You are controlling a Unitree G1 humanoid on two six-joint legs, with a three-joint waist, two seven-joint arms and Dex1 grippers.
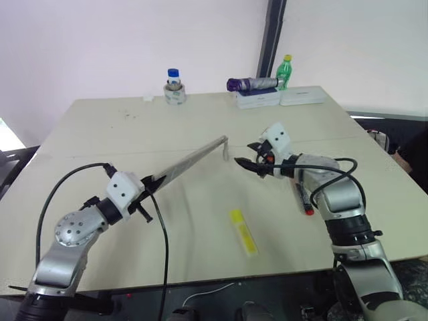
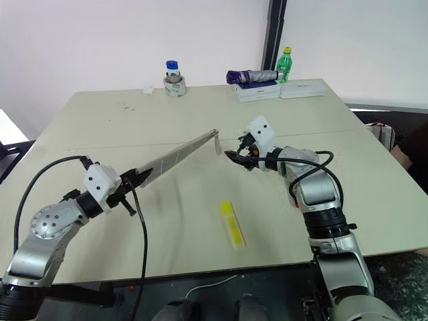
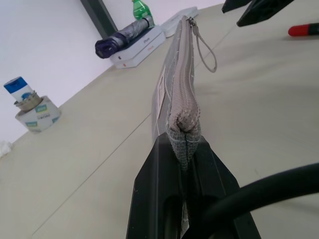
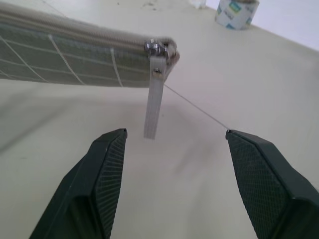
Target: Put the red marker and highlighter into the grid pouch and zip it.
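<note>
Left end effector (image 1: pixel 152 182) pinched tight on one end of the grid pouch (image 1: pixel 194 160), holding it off the worktop (image 1: pixel 200 124), edge-up, running out toward the right end effector. Pouch: flat grey fabric, white grid lines, white label on one side, zipper along the top edge. Slider sits at the far end; its pull tab (image 4: pixel 153 107) hangs straight down.

Highlighter (image 1: pixel 243 232): short, chunky, bright yellow, flat on the worktop, on the near side of the pouch's far end, well apart from it.

Right end effector (image 1: pixel 245 164) spread wide, just past the pouch's far end, with the pull tab dangling ahead of the gap between its fingers (image 4: pixel 97 184); nothing touching them.

Red marker (image 1: pixel 303 198): slim, dark with a red end, on the worktop beyond the right end effector from the pouch, partly under that arm.
</note>
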